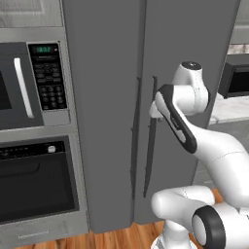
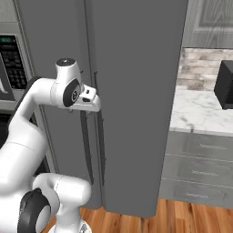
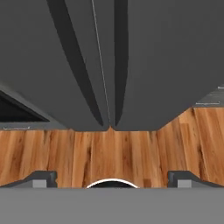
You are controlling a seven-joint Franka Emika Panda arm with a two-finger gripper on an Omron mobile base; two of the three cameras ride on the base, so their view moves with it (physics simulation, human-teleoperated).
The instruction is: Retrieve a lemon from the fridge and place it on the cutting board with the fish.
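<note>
Now gripper [image 3: 112, 177] spread wide, facing closed fridge [image 3: 144, 57]

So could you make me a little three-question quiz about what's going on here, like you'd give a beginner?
1. True or false: both doors of the tall dark-grey two-door fridge are shut.
2. What does the robot's two-finger gripper stand in front of? A) the black-fronted microwave with the keypad B) the fridge's long dark vertical handles C) the white marble counter
3. Fill in: in the hand view, the floor below the fridge is made of ____ planks.

Key: 1 true; 2 B; 3 wooden. The fingertips sit wide apart, so the gripper is open and holds nothing.
</note>
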